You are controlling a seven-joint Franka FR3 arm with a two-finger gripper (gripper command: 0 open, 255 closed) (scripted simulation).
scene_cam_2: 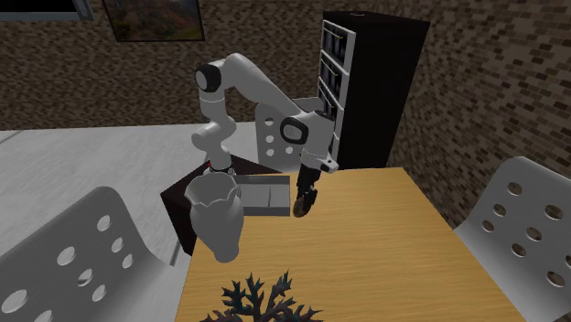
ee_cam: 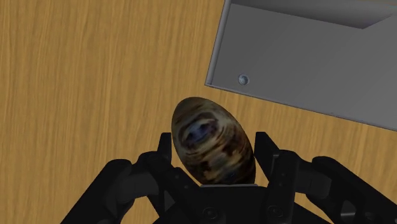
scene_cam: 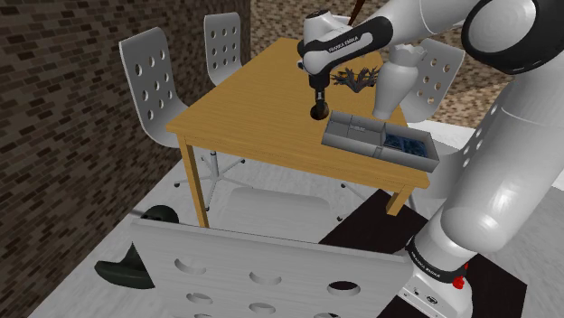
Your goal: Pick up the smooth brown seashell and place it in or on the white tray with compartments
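Wrist view: claw (ee_cam: pixel 214 159) pinched narrow around the brown seashell (ee_cam: pixel 212 137), over the wooden table (ee_cam: pixel 83 83) and just short of the compartment tray (ee_cam: pixel 299 63) ahead, so the slick rounded shell could squirt free or, if released early, roll off across the wood.

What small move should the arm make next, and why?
Probably a short sideways shift toward the tray. The jaws are shut on the brown seashell, which is beside the tray's corner and not yet over any compartment.
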